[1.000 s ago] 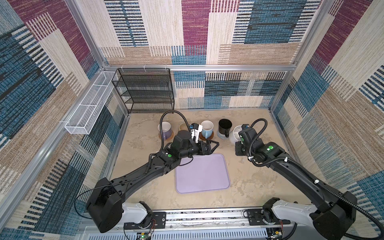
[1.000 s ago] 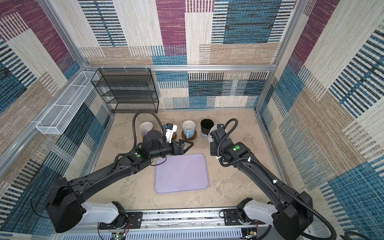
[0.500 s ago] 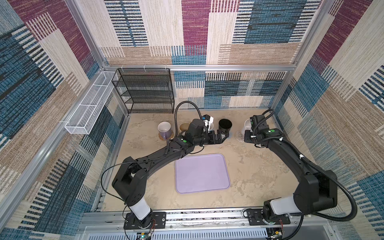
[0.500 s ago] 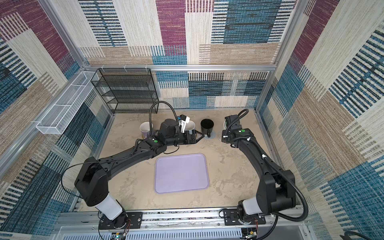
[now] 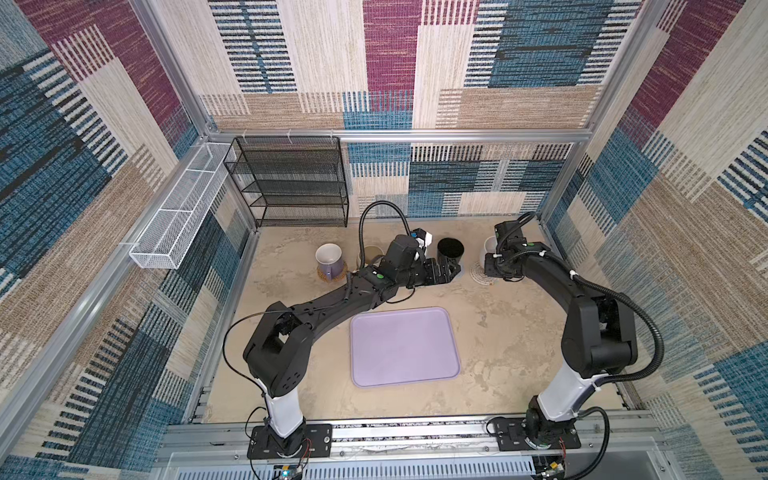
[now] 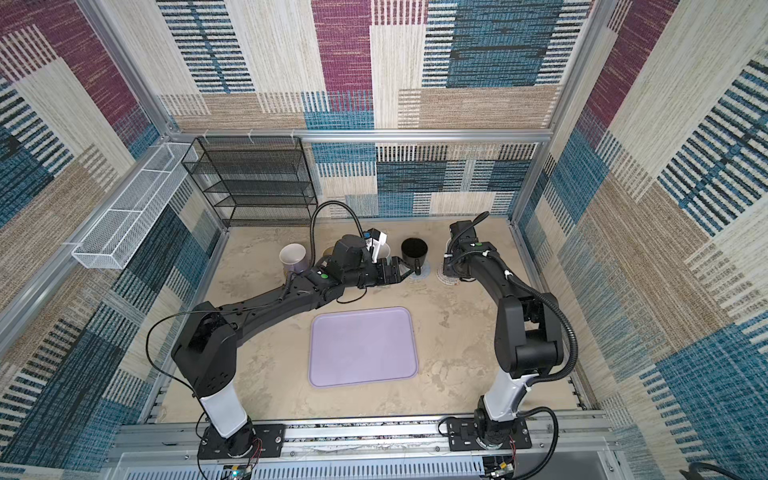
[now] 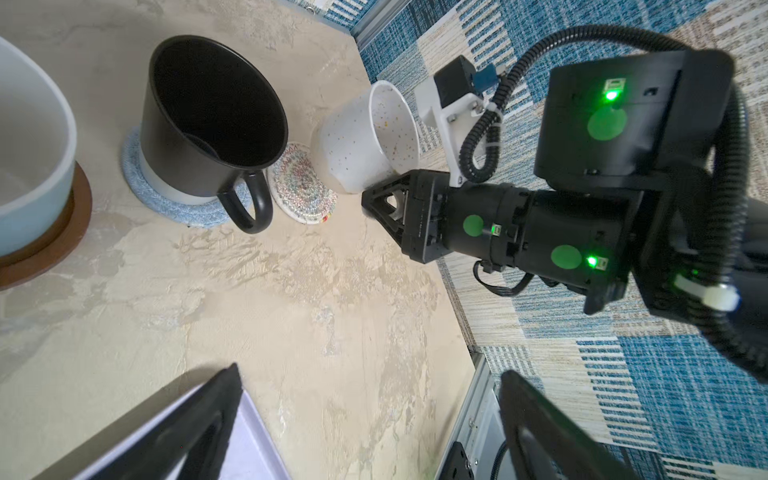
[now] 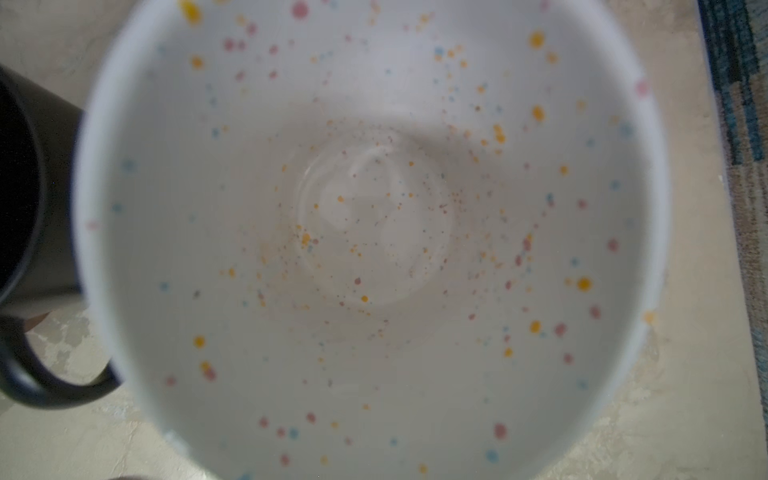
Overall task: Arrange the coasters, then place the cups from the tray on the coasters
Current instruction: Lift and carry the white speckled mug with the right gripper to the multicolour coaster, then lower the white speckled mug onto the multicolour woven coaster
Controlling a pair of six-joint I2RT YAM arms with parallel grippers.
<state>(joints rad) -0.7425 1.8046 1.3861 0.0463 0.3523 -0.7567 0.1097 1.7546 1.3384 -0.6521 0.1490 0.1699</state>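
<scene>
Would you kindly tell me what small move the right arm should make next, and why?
Probably shift the speckled white mug sideways over the whitish woven coaster, level it and lower it: the right gripper holds it tilted beside that bare coaster.

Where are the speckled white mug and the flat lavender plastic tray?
speckled white mug (image 7: 343, 143): left wrist view, outer wall.
flat lavender plastic tray (image 5: 405, 347): in a top view, bare floor.

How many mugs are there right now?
5, none on the tray: lavender mug leftmost, beige mug next, half hidden, light blue mug mid-row, black mug after, speckled mug tilted in the right gripper.
</scene>
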